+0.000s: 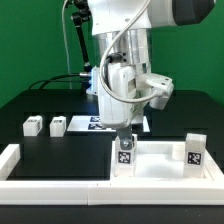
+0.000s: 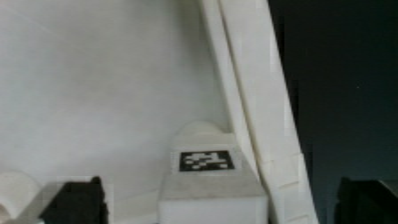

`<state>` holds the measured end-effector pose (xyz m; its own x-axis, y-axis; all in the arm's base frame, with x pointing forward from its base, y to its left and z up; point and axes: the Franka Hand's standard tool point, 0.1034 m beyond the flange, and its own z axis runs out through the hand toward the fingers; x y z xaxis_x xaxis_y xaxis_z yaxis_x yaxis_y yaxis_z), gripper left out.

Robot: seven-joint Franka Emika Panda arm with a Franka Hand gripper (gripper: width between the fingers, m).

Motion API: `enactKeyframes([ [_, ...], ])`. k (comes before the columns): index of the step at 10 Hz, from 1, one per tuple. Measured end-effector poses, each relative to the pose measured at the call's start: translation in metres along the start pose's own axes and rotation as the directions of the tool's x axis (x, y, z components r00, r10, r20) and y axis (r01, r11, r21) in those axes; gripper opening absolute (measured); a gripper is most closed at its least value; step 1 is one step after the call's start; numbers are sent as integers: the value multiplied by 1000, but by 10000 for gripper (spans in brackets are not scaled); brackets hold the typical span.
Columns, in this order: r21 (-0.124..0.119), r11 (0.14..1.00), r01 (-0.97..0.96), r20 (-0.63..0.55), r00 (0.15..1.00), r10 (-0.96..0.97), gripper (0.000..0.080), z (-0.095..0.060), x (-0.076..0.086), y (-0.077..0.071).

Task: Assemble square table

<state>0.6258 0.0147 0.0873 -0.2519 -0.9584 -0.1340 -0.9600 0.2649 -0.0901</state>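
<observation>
Black tabletop (image 1: 60, 150) carries everything. Long white rail (image 1: 60, 188) runs along the front, w/ a short arm at the ext. view's left. Square table top (image 1: 160, 162) lies flat just behind the rail. Marker board (image 1: 95, 123) lies farther back. 2 legs stand upright on the square table top: left leg (image 1: 124, 153) directly under the claw (image 1: 124, 133), right leg (image 1: 194, 150) well apart. 2 loose legs (image 1: 33, 126) lie near each other on the tabletop at left. Claw is spread wide. Its fingers (image 2: 75, 198) stand clear of the left leg (image 2: 206, 160) on both sides, gripping nothing.

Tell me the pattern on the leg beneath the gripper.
The leg is white with a black-and-white marker tag; clearest in the wrist view.
</observation>
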Motion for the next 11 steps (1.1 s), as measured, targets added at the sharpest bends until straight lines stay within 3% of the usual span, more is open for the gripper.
enactKeyframes([
  [4, -1, 999, 32, 1, 999, -32, 649, 0, -1, 0],
  [6, 21, 951, 309, -5, 951, -309, 649, -4, 0, 6],
  [8, 26, 860, 509, -10, 861, -509, 649, -13, -3, 6],
  [10, 47, 837, 545, -39, 839, -543, 649, -11, 1, 6],
  [11, 44, 791, 610, -43, 793, -608, 649, -12, 1, 6],
])
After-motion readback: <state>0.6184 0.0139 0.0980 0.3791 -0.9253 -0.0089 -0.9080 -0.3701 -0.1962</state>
